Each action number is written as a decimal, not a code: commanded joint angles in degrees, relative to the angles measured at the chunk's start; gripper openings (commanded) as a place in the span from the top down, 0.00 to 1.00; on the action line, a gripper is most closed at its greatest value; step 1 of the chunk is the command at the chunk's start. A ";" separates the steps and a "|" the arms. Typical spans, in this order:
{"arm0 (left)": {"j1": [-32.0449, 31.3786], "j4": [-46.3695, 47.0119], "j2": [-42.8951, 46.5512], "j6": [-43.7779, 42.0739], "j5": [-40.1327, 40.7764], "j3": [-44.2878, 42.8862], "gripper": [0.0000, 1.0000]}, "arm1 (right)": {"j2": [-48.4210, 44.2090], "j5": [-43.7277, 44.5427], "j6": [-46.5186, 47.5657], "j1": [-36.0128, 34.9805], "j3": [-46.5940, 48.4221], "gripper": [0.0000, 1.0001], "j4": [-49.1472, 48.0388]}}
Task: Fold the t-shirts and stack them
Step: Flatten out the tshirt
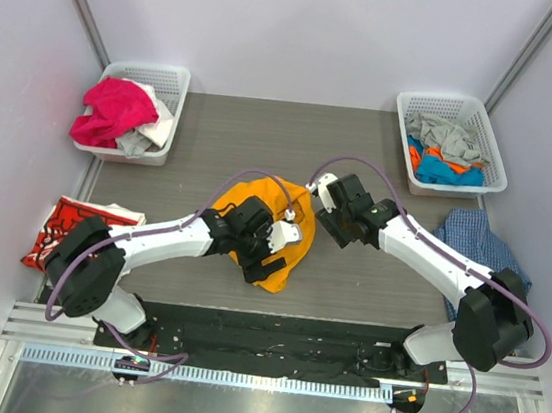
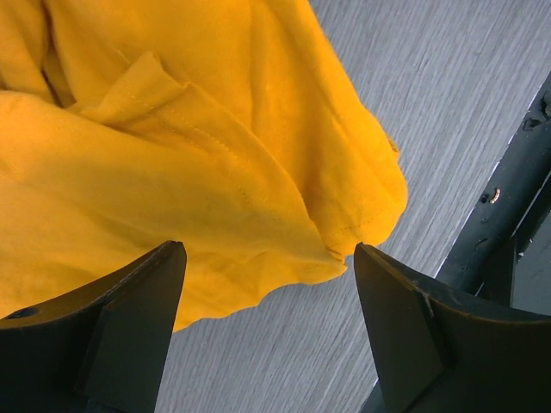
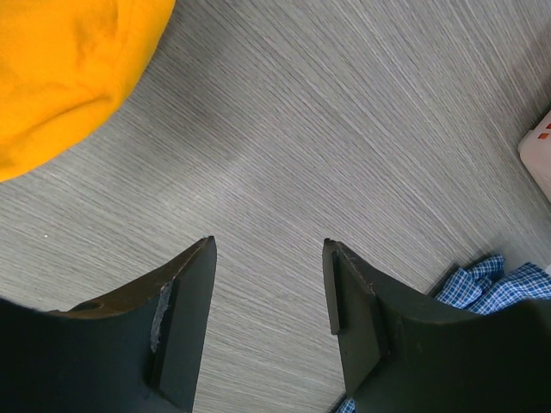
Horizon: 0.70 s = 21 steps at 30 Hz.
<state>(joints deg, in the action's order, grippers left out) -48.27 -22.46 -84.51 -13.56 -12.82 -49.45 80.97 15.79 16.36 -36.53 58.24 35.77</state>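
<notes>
A plain orange-yellow t-shirt (image 1: 257, 196) lies crumpled in the middle of the table. My left gripper (image 1: 261, 263) hovers over its near edge. In the left wrist view the left gripper (image 2: 269, 258) is open, and the hem of the orange-yellow t-shirt (image 2: 172, 172) lies just beyond its fingertips, not gripped. My right gripper (image 1: 339, 229) is just right of the shirt. In the right wrist view the right gripper (image 3: 269, 245) is open and empty over bare table, with the shirt (image 3: 60, 69) at the upper left. A red t-shirt with white lettering (image 1: 67, 226) lies at the table's left edge.
A white basket (image 1: 176, 78) at the back left holds pink and white clothes. A white basket (image 1: 408, 112) at the back right holds grey, blue and orange clothes. A blue checked cloth (image 1: 483, 247) lies at the right edge, also seen in the right wrist view (image 3: 491, 280).
</notes>
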 commanded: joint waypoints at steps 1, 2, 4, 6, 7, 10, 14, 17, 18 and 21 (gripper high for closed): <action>-0.86 2.33 -1.36 0.99 -0.89 -1.26 0.16 | -1.87 0.82 -0.19 0.23 0.03 0.41 -2.11; -0.95 2.85 -1.53 0.99 -0.80 -1.09 0.17 | -1.87 0.82 -0.19 0.24 0.03 0.41 -2.11; -0.95 3.65 -2.15 0.99 0.33 -0.47 0.17 | -2.13 0.82 -0.01 0.23 -0.14 0.41 -2.11; -0.95 5.23 -2.50 0.64 1.82 0.14 0.19 | -2.48 0.82 -0.10 0.15 -0.32 0.41 -2.11; -0.95 5.67 -2.76 0.56 2.18 0.32 0.20 | -2.48 0.82 -0.19 0.23 -0.40 0.41 -2.11; -1.03 6.37 -3.56 0.38 3.76 -0.21 0.33 | -2.66 0.56 -0.28 0.23 -0.84 0.41 -2.11; -1.03 6.64 -4.43 -0.06 4.91 -0.73 0.52 | -3.01 0.38 -0.45 0.24 -1.20 0.41 -2.11; -0.86 6.46 -4.52 -0.59 6.13 -0.82 0.70 | -3.27 0.12 -0.45 0.24 -1.55 0.41 -2.11; -0.95 6.29 -4.35 -0.59 6.57 -0.82 0.90 | -3.19 -0.06 -0.45 0.24 -1.55 0.41 -2.19; -0.95 6.11 -1.73 -1.11 9.82 -0.47 1.00 | -3.01 -0.76 -0.63 0.24 -1.64 0.41 -2.11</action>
<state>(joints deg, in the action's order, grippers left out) -49.01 -18.55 -88.77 -13.93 -7.22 -49.34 80.07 15.70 16.34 -36.53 56.55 34.96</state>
